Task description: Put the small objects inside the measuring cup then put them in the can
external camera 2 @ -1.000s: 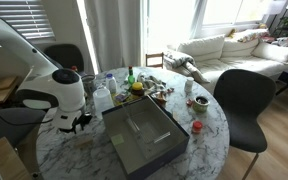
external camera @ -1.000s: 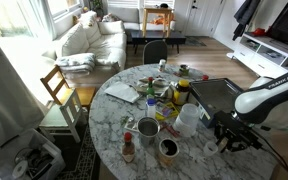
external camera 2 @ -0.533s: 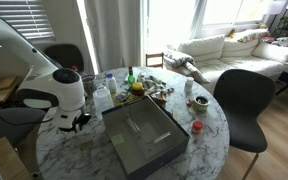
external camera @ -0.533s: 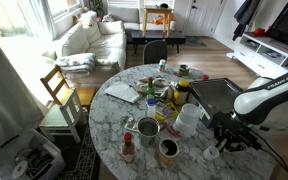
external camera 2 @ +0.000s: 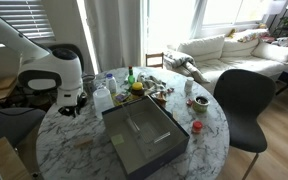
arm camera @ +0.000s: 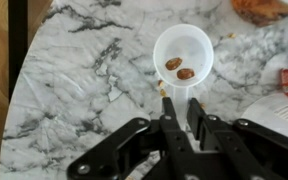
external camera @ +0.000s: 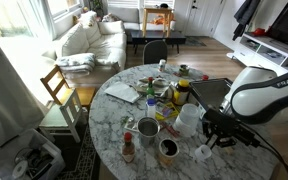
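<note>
Gripper clenched on measuring cup handle; two small brown objects inside cup.

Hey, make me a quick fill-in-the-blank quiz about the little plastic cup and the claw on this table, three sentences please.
In the wrist view, the measuring cup holds ____ small brown objects.
The claw is closed on the cup's ____.
The tabletop under the cup is patterned like ____.
Missing words: two; handle; marble.
</note>
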You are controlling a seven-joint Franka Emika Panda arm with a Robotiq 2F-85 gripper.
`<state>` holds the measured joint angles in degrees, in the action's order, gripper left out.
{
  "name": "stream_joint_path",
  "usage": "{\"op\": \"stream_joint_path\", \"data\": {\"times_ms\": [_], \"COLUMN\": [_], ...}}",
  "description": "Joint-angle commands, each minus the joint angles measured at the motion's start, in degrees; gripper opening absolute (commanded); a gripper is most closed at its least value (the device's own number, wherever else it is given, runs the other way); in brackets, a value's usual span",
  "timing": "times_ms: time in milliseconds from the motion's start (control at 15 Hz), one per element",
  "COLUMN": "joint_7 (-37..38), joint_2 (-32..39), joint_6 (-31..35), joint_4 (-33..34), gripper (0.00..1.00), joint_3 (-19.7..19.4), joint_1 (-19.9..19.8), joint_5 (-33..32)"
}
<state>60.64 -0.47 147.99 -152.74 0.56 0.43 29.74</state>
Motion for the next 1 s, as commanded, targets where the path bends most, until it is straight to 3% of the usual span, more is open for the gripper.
{"op": "stream_joint_path", "data": {"times_ms": [0, 400, 667, 733, 933], "joint_7": [1.5, -8.7, -23.5, -16.5, -21.5], "joint_2": [-1.7, 0.0, 2.9, 0.5, 2.1], "joint_6": [-2.3, 0.6, 1.7, 0.3, 0.8], "joint_4": [3.6, 11.3, 15.3, 13.5, 15.0], "gripper": [0.05, 0.05, 0.05, 0.2, 0.2], "joint_3": [1.6, 4.4, 6.0, 5.5, 5.8], "joint_1": [1.4, 3.9, 5.7, 5.1, 5.8], "joint_5": [-7.5, -9.4, -2.2, -5.9, -3.5]}}
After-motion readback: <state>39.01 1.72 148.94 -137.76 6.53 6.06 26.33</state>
